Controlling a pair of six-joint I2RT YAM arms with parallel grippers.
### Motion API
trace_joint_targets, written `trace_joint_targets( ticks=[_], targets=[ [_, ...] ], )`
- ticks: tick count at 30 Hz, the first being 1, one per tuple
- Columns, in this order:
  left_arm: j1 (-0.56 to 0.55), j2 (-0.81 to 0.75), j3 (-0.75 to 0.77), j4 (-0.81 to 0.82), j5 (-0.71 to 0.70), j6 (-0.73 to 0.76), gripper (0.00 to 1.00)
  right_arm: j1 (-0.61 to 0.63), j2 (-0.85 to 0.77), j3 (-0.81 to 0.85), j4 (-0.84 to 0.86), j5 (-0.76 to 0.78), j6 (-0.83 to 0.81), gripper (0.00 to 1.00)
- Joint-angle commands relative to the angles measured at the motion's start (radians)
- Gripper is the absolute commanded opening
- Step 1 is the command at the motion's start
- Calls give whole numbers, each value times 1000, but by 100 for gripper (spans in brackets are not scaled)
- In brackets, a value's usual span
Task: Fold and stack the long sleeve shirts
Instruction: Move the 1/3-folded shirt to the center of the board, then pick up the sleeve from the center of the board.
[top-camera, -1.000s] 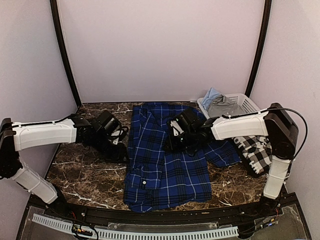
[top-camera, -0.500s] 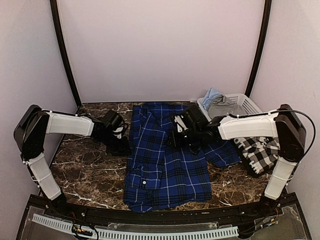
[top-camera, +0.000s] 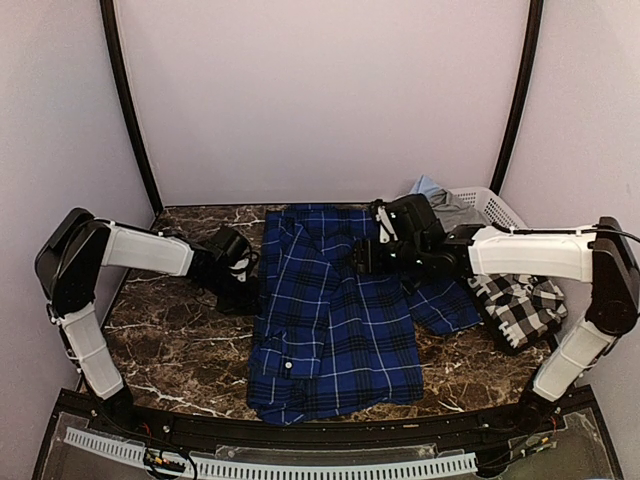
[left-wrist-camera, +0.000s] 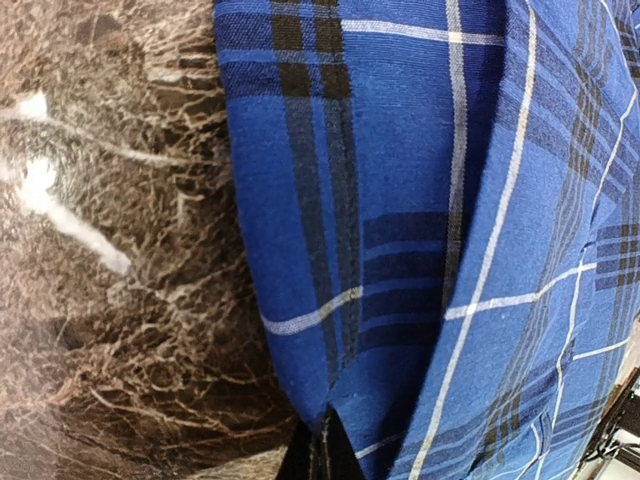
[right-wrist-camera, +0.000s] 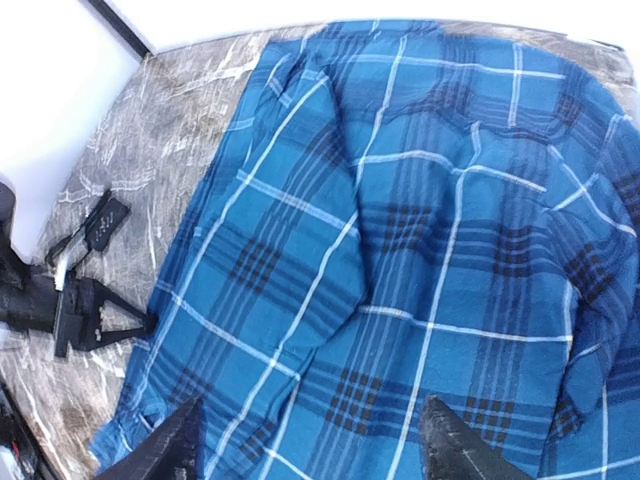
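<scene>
The left gripper (left-wrist-camera: 318, 448) is pinching shut on the hem of the soft blue plaid shirt (top-camera: 330, 330) lying rumpled on the veined marble tabletop (top-camera: 170, 345), while the right gripper (right-wrist-camera: 312, 415) is hovering above it, fingers apart.

2 matching arms, white shells over black joints.
Here's the left arm (top-camera: 140, 250) and there's the right arm (top-camera: 530, 252): long links in smooth white casing, rounded at the ends, with chunky black housings at each shoulder, elbow and wrist. A thin black cable arcs over the right arm's top joint, and more black wire curls beside the left wrist. Small dark spots mark the white lower segments. Both end effectors are matte black: the left end effector (left-wrist-camera: 320, 455) shows 2 slim dark tips, the right end effector (right-wrist-camera: 305, 450) 2 angular black fingers (right-wrist-camera: 160, 450).
</scene>
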Motion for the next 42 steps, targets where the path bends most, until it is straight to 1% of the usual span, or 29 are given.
trace_joint_targets(
  ticks=[1,2,3,7,10,13,19,23,28,29,30,31,32,33,35,37,42],
  targets=[
    [32,-56,-71,-55,-71,21,0,-2,-58,5,37,115,-1,88],
    [51,-63,-79,-63,-80,30,0,-3,-62,12,27,141,-1,96],
    [62,-79,-96,-68,-84,35,0,-4,-68,16,17,163,-1,98],
    [130,-123,-136,-93,-117,77,0,-11,-90,25,-23,261,10,99],
    [190,-139,-146,-118,-131,103,0,-17,-105,13,-33,301,-12,99],
    [222,-144,-143,-139,-138,118,0,-22,-121,-16,-34,340,-26,99],
    [264,-156,-142,-170,-155,124,0,-65,-177,-96,-45,304,-3,98],
    [267,-174,-118,-182,-159,131,3,-78,-238,-171,-60,324,28,95],
    [267,-204,-47,-204,-137,156,14,-101,-300,-250,-163,350,114,92],
    [267,-214,-37,-208,-124,165,20,-104,-311,-265,-186,353,134,92],
    [267,-219,-14,-209,-107,172,25,-106,-321,-279,-207,355,158,92],
    [267,-231,-5,-210,-99,173,33,-106,-333,-296,-225,356,179,92],
    [267,-237,15,-210,-80,176,36,-106,-346,-316,-236,354,200,92],
    [266,-249,36,-207,-71,177,42,-106,-362,-337,-246,352,223,92],
    [265,-265,65,-205,-49,179,48,-108,-396,-378,-265,352,270,92],
    [258,-275,94,-206,-35,182,50,-110,-435,-421,-286,357,319,92],
    [211,-299,144,-195,-10,180,51,-142,-500,-510,-324,358,449,95]
  ],
)
